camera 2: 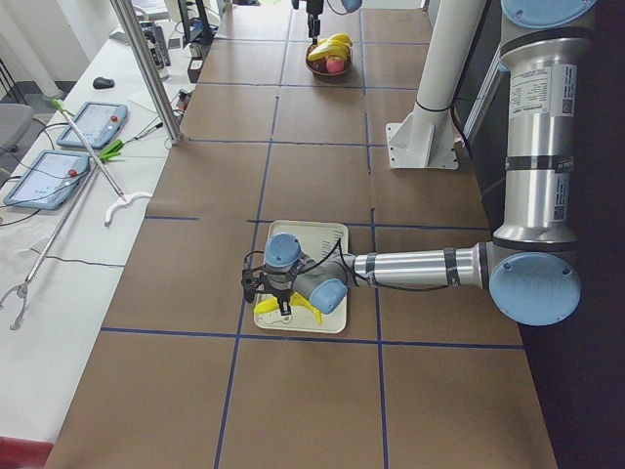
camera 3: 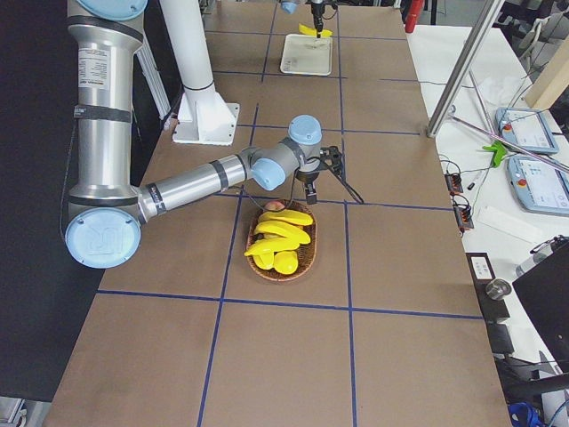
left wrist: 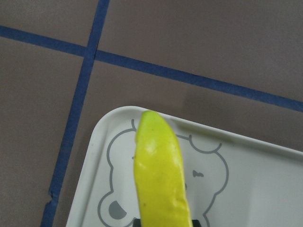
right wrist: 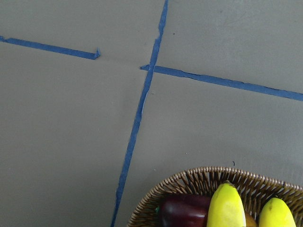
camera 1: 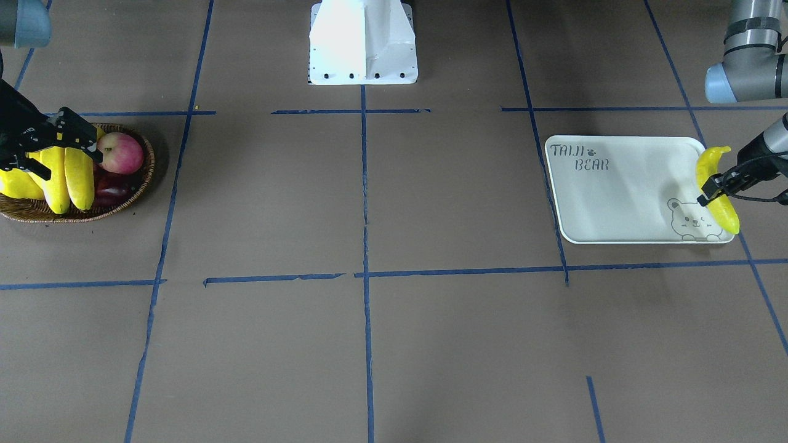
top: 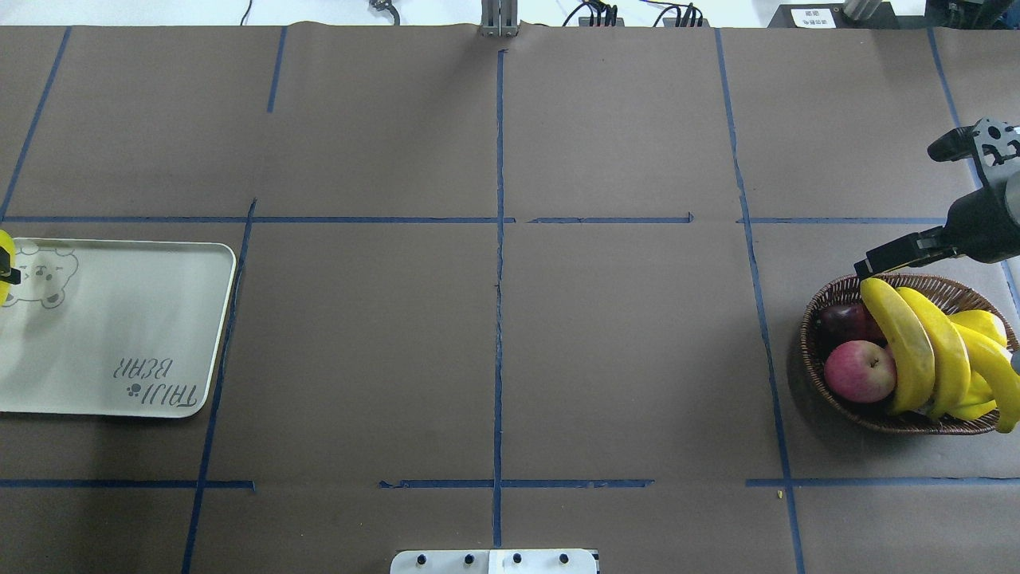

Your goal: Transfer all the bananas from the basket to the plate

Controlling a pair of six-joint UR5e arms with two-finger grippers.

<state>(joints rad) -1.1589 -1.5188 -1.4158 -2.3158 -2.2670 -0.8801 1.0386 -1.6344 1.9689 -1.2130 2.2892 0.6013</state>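
Bananas (top: 912, 351), three of them as far as we can count, lie side by side in the basket (camera 1: 117, 210), at the robot's right end of the brown table (camera 1: 431, 344), together with a red apple (top: 859, 371), a dark red fruit (top: 846, 319) and another yellow fruit (top: 982, 323) partly hidden behind them. Above them we see the right gripper (camera 1: 54, 154) with its fingers wide apart and holding nothing; the tip of one finger (top: 884, 260) is just beside the end of the outer banana, and we cannot tell whether it touches. The fourth banana (camera 1: 728, 216) is well apart from these, at the other end of the table, in the left gripper (camera 1: 714, 191), whose fingers are closed on its middle. This banana is over the corner of the plate (camera 1: 615, 209) where the bear drawing (camera 1: 689, 223) is, and a part of it reaches out beyond the plate's rim. We cannot tell whether it rests on the plate or hangs just above it.
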